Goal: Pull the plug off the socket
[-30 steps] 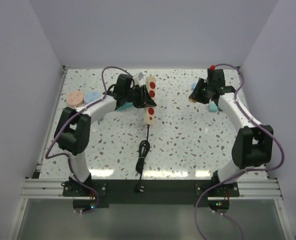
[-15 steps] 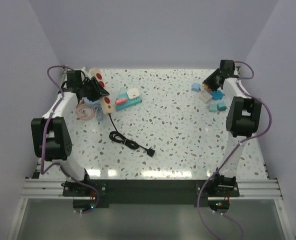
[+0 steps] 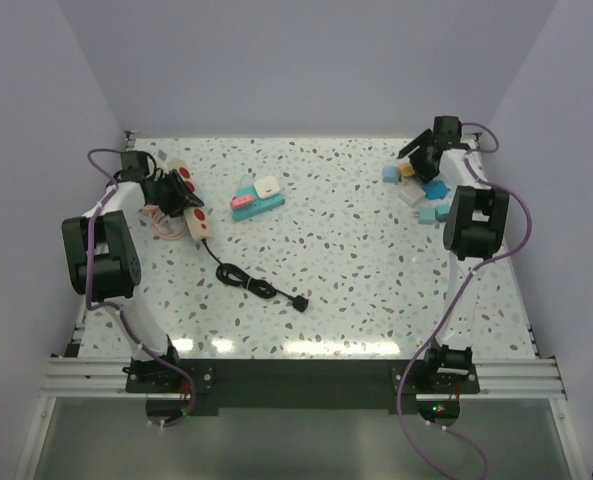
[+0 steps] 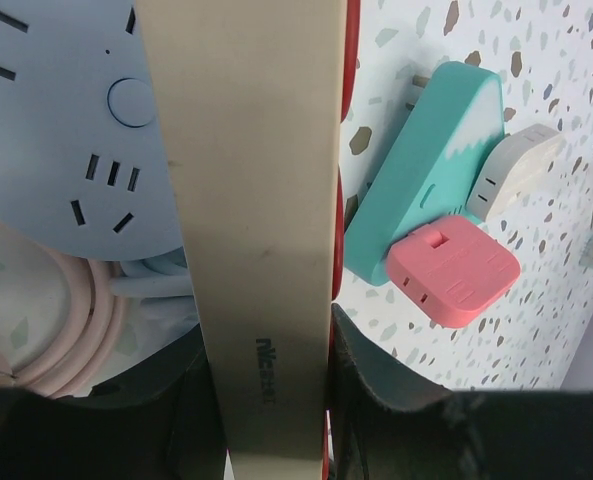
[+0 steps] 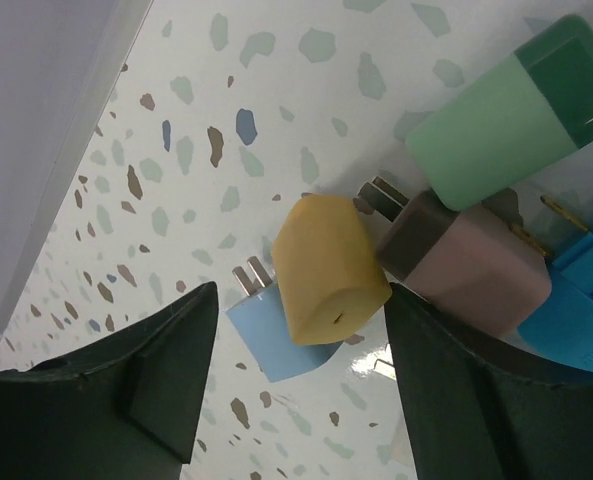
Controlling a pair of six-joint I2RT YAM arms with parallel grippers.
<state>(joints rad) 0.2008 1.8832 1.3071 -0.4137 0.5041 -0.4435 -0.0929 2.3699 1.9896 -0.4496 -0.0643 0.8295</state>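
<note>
Right tool (image 5: 301,295) has spread open over yellow plug (image 5: 326,270); left tool (image 4: 271,370) clamps socket (image 4: 246,180), hiding its middle.

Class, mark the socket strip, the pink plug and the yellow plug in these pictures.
socket strip (image 4: 261,200): left wrist view, on its pale wooden side.
pink plug (image 4: 454,272): left wrist view, on its square face.
yellow plug (image 5: 328,268): right wrist view, on the middle of its body.
</note>
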